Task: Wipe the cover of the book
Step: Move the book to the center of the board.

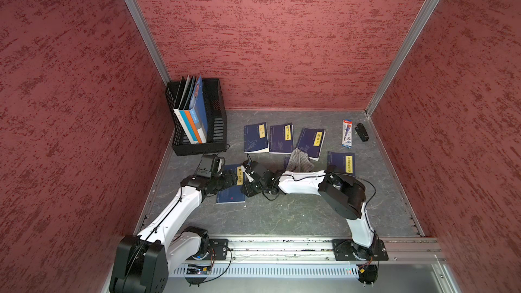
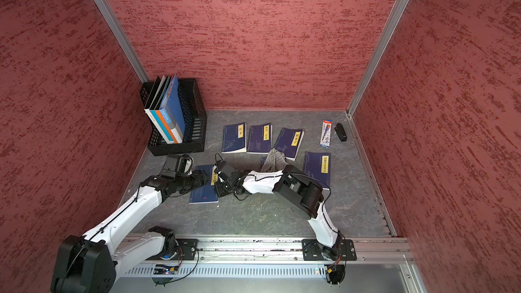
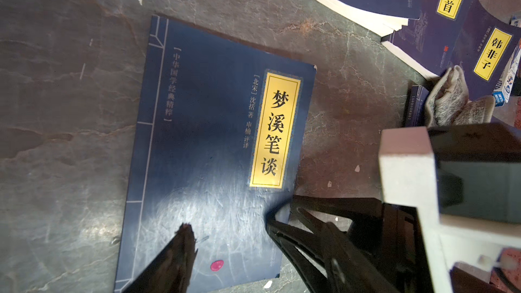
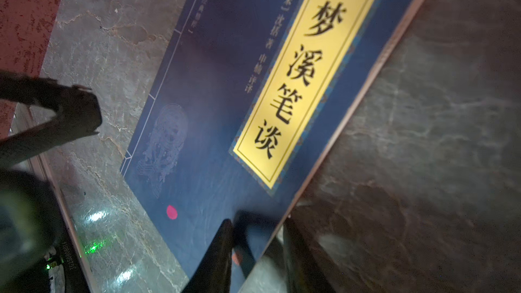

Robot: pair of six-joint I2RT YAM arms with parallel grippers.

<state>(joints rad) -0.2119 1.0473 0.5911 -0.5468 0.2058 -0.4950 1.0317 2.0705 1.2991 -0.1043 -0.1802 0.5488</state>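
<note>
Between both arms: book (image 1: 231,195), long axis toward back wall (image 1: 282,52). Your right gripper (image 4: 258,224) straddles its edge; left gripper (image 3: 227,222) spread over cover. Cloth (image 1: 301,160) beyond right arm (image 1: 301,183), unheld.

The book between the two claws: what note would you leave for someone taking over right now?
Left gripper: open above the cover of the book, holding nothing.
Right gripper: jaws straddle the book's edge; a grip can't be confirmed.
Grey cloth: lying loose by the far books, in neither gripper.
Done: no wiping evident.
Left: fetch the cloth, wipe the cover.
</note>
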